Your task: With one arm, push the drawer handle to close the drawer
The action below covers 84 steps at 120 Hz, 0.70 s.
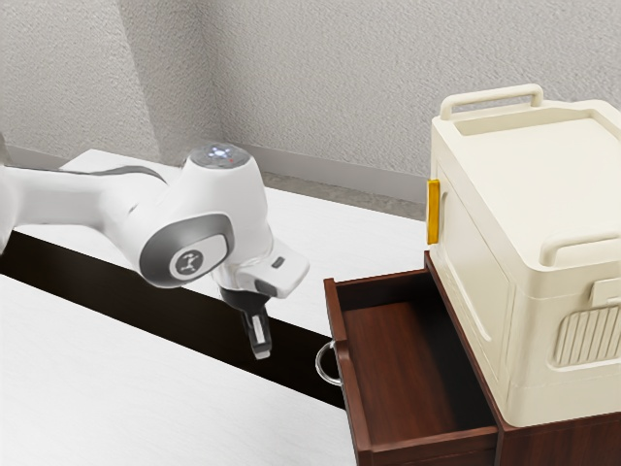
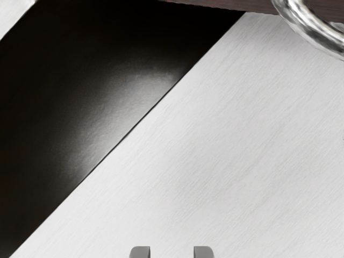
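Note:
My gripper (image 1: pixel 261 349) hangs pointing down, a short way to the exterior view's left of the drawer's metal ring handle (image 1: pixel 318 364), not touching it. In the wrist view, the two fingertips of the gripper (image 2: pixel 172 252) stand apart with nothing between them. The brown wooden drawer (image 1: pixel 351 396) is pulled out of its cabinet, its inside exposed. Part of the shiny ring handle (image 2: pixel 312 27) and a strip of the drawer front (image 2: pixel 231 5) appear in the wrist view.
A large cream box (image 1: pixel 475 262) with raised handles and a yellow part (image 1: pixel 433 212) sits on top of the brown cabinet (image 1: pixel 558 447). White table surfaces (image 1: pixel 146 388) lie on both sides of a long black strip (image 1: pixel 126 296), which runs beneath the arm toward the drawer.

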Each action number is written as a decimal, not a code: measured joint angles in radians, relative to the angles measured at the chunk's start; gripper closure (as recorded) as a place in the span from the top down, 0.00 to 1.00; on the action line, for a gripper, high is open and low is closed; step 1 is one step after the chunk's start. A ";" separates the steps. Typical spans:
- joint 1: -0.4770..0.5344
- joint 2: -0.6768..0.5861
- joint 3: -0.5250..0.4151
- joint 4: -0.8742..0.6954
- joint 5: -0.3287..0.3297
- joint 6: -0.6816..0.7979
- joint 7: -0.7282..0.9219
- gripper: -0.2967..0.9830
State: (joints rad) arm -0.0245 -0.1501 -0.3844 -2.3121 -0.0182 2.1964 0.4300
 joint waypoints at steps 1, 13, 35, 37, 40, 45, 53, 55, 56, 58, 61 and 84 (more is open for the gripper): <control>0.001 0.002 -0.003 0.002 -0.001 0.001 0.002 0.21; 0.003 0.014 -0.043 0.012 -0.009 0.015 0.024 0.19; 0.001 0.044 -0.058 0.027 -0.014 0.028 0.056 0.17; 0.002 0.044 -0.061 0.029 -0.015 0.029 0.059 0.16; 0.004 0.045 -0.069 0.030 -0.018 0.030 0.062 0.16; 0.004 0.045 -0.085 0.030 -0.023 0.031 0.068 0.16; -0.003 0.046 -0.097 0.032 -0.028 0.032 0.076 0.16; -0.003 0.046 -0.098 0.032 -0.030 0.032 0.078 0.16; -0.002 0.046 -0.099 0.032 -0.031 0.032 0.079 0.16; -0.002 0.046 -0.100 0.032 -0.032 0.032 0.081 0.16; -0.001 0.048 -0.100 0.032 -0.034 0.032 0.083 0.16; 0.000 0.075 -0.120 0.071 -0.043 0.034 0.094 0.16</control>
State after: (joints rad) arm -0.0249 -0.0755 -0.5041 -2.2414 -0.0609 2.2308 0.5244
